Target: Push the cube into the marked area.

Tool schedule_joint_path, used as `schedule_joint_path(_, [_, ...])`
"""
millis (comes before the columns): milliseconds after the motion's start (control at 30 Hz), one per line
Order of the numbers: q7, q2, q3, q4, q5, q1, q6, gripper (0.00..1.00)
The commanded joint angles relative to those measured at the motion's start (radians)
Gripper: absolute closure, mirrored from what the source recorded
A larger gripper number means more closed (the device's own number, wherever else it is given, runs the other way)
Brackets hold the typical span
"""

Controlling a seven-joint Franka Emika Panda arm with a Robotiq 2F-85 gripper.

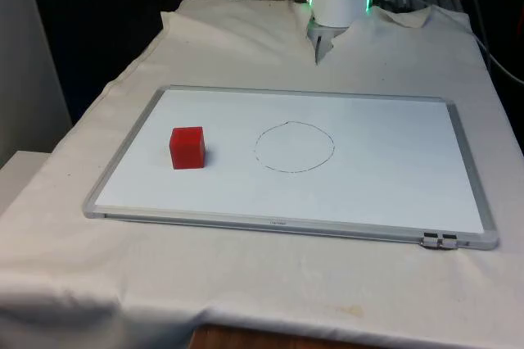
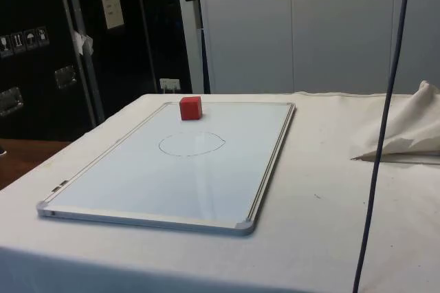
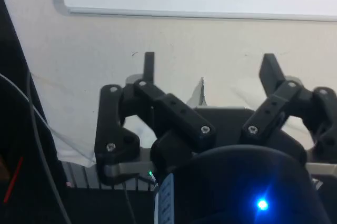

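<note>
From my remote station I see the red cube (image 1: 187,147) resting on the whiteboard (image 1: 393,177), outside the drawn circle (image 1: 294,147) and just beside it toward the front view's left; in the side view the cube (image 2: 190,107) sits near the board's far edge, beyond the circle (image 2: 192,144). The gripper (image 3: 209,66) hangs above the whiteboard, well apart from the cube, its jaws spread wide and holding nothing.
</note>
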Motion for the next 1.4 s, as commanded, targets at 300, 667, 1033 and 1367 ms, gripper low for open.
schedule_joint_path(300, [-0.005,-0.001,-0.001,-0.006,0.011,-0.001,0.005,0.52])
schedule_joint_path(667, [-0.002,0.0,0.001,-0.004,0.007,-0.001,0.0,1.0])
schedule_joint_path(1033, [0.007,0.0,0.011,-0.001,0.001,0.002,-0.002,1.0])
schedule_joint_path(1367, [-0.029,0.02,-0.007,0.017,0.001,-0.006,0.018,1.0])
